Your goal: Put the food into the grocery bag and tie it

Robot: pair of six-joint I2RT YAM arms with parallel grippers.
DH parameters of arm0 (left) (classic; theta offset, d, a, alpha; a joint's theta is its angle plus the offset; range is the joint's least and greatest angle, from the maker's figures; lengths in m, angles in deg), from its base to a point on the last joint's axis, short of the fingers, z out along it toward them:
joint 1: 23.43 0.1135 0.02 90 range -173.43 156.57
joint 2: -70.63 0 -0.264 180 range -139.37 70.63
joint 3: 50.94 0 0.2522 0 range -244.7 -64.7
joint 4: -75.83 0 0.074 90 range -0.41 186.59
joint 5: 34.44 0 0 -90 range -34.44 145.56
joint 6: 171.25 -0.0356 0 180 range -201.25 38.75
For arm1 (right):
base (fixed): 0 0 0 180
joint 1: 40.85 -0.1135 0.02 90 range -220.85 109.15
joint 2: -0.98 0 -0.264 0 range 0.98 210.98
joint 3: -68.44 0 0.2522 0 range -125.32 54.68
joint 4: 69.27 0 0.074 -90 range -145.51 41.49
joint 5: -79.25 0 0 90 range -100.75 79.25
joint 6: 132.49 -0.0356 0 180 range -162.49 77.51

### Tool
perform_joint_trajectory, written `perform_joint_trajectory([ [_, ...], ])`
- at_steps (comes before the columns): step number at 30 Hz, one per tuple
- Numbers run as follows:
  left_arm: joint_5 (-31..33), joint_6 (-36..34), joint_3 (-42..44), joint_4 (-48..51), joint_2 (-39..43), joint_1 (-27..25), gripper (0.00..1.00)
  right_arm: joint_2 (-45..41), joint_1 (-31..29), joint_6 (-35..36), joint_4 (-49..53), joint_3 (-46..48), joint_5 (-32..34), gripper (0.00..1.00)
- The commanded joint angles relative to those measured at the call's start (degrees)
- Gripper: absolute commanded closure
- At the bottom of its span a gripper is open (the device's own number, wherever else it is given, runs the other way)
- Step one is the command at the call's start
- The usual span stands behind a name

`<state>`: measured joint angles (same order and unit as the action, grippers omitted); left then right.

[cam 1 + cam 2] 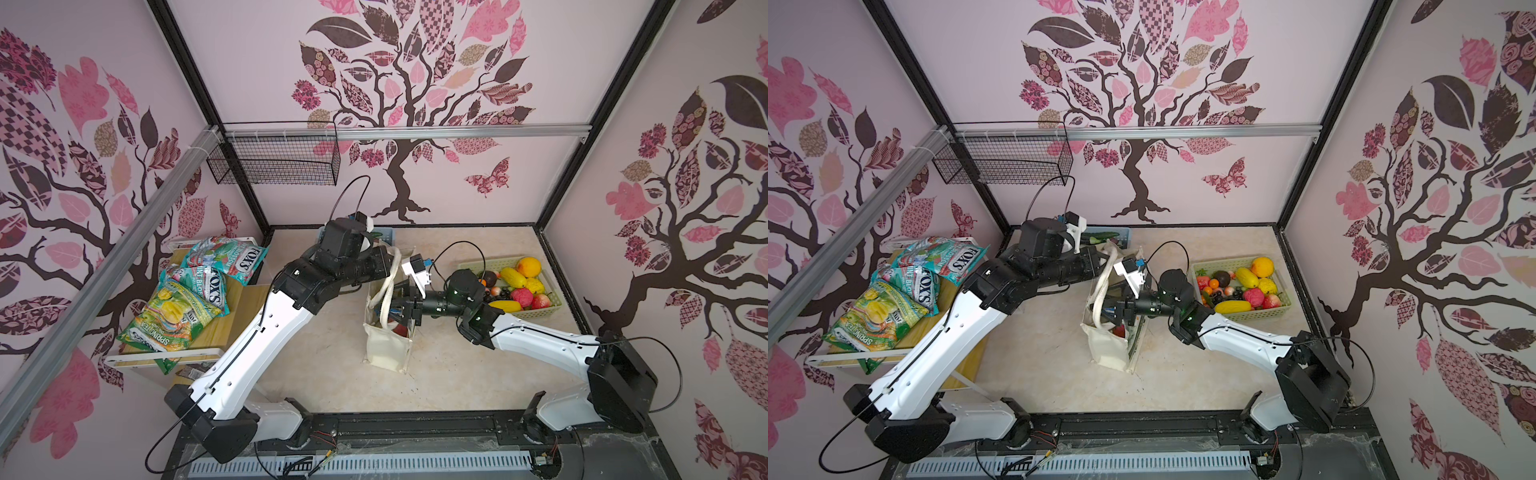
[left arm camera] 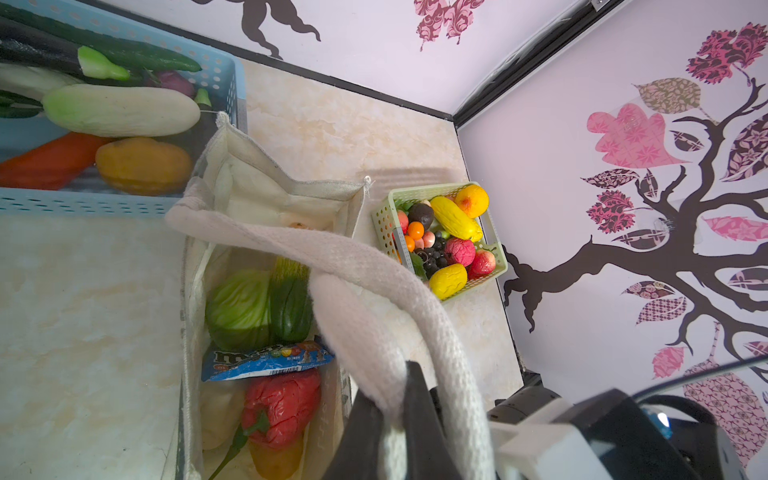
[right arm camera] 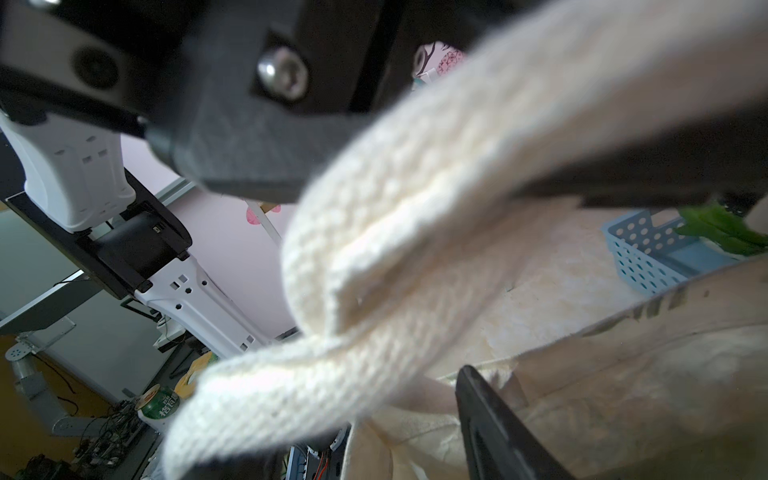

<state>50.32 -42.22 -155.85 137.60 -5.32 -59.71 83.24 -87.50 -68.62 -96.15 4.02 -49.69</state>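
You are risking the tie here. The left gripper (image 2: 390, 428) is pinching the cream handles (image 2: 374, 270) tight. The right gripper (image 3: 357, 278) is standing with its jaws well apart around the same loop, and it is gripping nothing that I can make out. If you are pulling with the left while the right is this slack, the handles are likely to slide out of the right, and no knot is forming. A hard sideways tug is also likely to tip the grocery bag (image 1: 386, 349), which is standing upright on the table (image 1: 457, 374) between the arms. The cabbage (image 2: 237, 307), red pepper (image 2: 286, 403) and candy packet (image 2: 266, 359) are lying inside it and could spill. More fruit (image 1: 519, 286) is sitting in the green basket (image 1: 467, 266) on the right.

In both top views the left arm (image 1: 266, 332) is reaching forward and across to the bag's far rim, wrist bent, holding the handles up. The right arm (image 1: 540, 336) is stretching low and level from the right, its gripper hanging over the bag's mouth.
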Motion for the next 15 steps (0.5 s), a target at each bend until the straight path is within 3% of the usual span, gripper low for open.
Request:
perform_joint_trajectory([
  [1,0.53,-0.17,-2.41,-1.67,-0.43,-0.37,1.0,1.41,-0.79,-0.77,-3.2,-3.28,-0.35,0.35],
  [9,1.34,0.12,-2.34,-1.94,0.42,-0.88,1.0,3.84,-0.73,-4.28,-4.45,-5.45,2.95,0.42],
  [15,2.7,-0.46,-1.75,-0.93,1.52,-0.82,1.0,2.65,-0.8,-6.12,-2.98,-4.98,5.74,0.79],
])
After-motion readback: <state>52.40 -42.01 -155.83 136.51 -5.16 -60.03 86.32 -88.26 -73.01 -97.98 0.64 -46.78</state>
